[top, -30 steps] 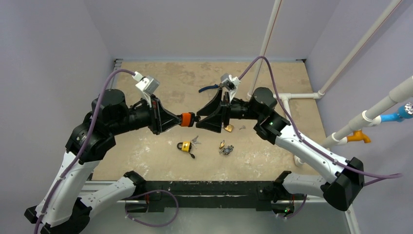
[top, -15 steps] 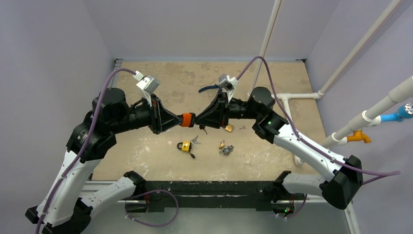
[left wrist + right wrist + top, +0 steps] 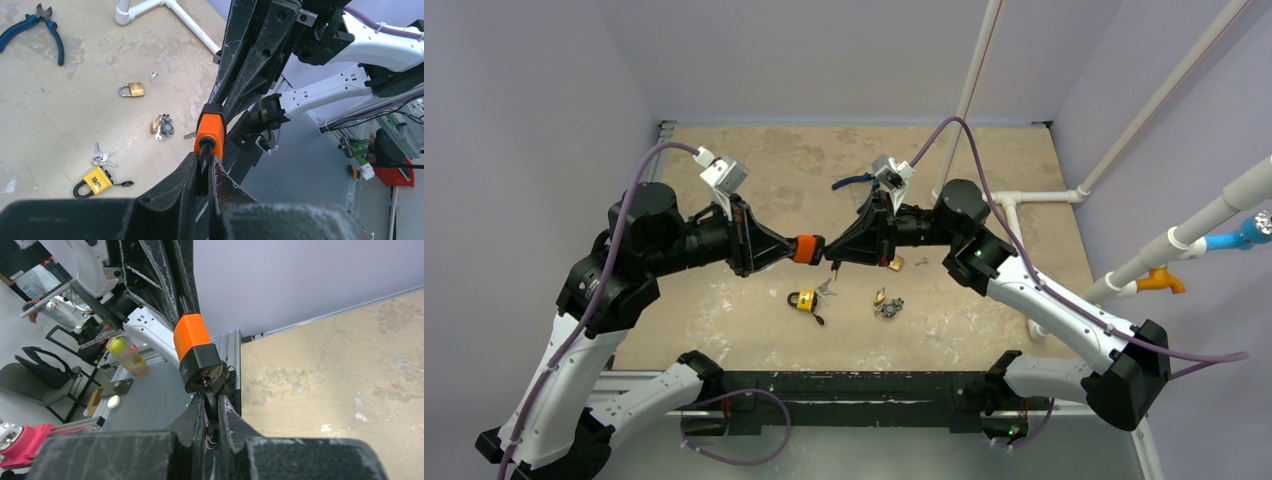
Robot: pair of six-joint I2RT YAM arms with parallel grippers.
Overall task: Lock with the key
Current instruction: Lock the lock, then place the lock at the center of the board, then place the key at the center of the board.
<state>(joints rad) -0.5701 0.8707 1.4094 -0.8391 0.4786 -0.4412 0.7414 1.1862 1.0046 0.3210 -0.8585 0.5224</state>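
Observation:
An orange padlock (image 3: 805, 248) with a black base hangs in the air between my two arms, above the middle of the table. My left gripper (image 3: 790, 249) is shut on its black shackle (image 3: 205, 152), and in the left wrist view the orange body (image 3: 210, 132) stands just past the fingertips. My right gripper (image 3: 828, 256) meets the lock from the other side. In the right wrist view the right gripper (image 3: 210, 402) is shut on the black head of the key (image 3: 210, 406), which sticks out of the lock's black end (image 3: 202, 371).
On the table below lie a yellow padlock (image 3: 802, 300) with a key bunch (image 3: 826, 288), a brass padlock (image 3: 893, 263), a small lock with keys (image 3: 887, 305) and blue pliers (image 3: 852, 182). White pipes (image 3: 1024, 195) run along the right side.
My right gripper has closed from open onto the key at the lock's end and shifted slightly left. The left gripper has kept its hold on the lock.

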